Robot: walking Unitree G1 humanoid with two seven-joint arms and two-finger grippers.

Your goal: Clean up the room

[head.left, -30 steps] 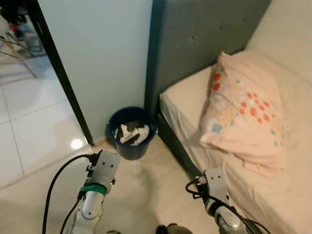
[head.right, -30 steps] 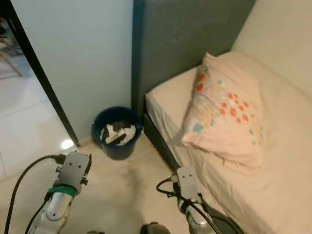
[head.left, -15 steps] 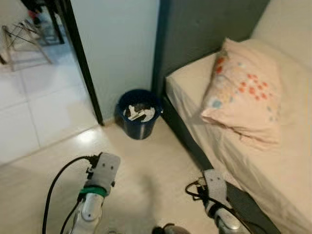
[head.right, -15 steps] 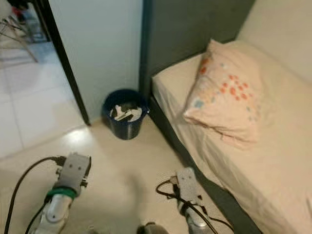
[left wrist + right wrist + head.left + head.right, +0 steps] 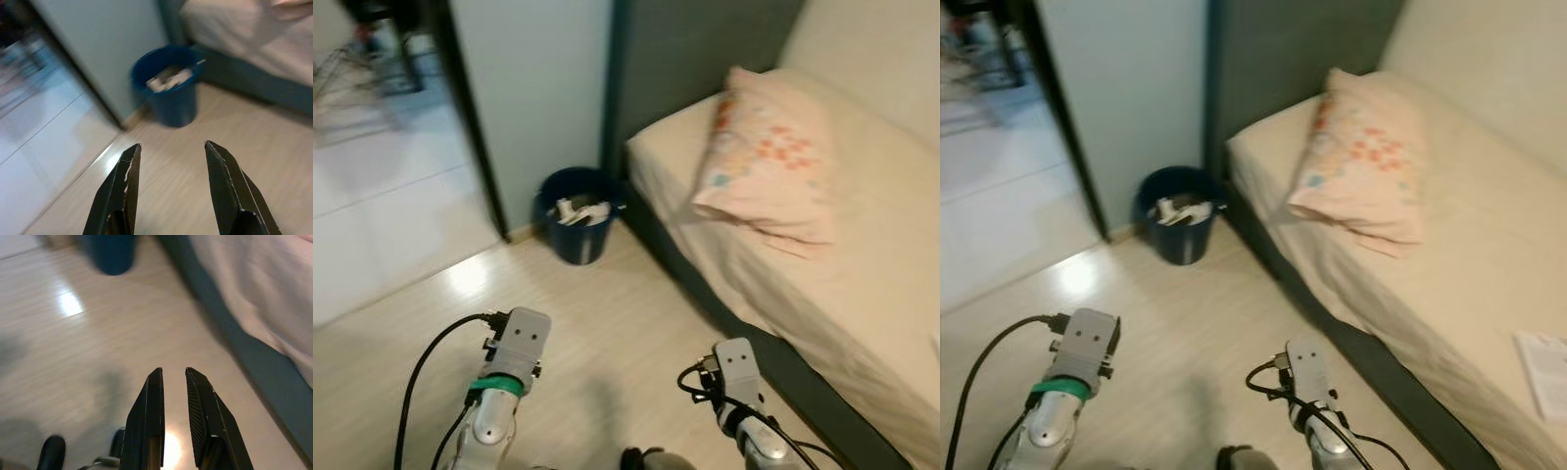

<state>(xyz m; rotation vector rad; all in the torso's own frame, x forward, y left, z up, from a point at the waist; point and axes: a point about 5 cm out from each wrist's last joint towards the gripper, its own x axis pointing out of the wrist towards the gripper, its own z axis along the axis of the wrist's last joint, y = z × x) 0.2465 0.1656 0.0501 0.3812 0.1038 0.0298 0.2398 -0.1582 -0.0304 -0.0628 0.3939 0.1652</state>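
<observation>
Standing in a bedroom corner: round dark blue plastic waste bin [image 5: 575,227] sitting on the pale wooden floor [image 5: 607,323], holding white and dark scraps, tucked against the light blue-grey wall [image 5: 533,88] just beside the dark grey upholstered headboard [image 5: 695,49]. Lying beside it, a low bed with a cream sheet [image 5: 862,284] and dark base, carrying a peach pillow with orange and teal dots [image 5: 769,162] near the headboard. Resting further along the sheet, a white sheet of paper [image 5: 1544,358]. Hanging high over the floor, the left claw [image 5: 168,188] with fingers spread wide, gripping nothing, pointing toward the bin. Hanging close to the bed base, the right claw [image 5: 173,416] with fingers nearly together, a narrow gap showing, nothing between them.
</observation>
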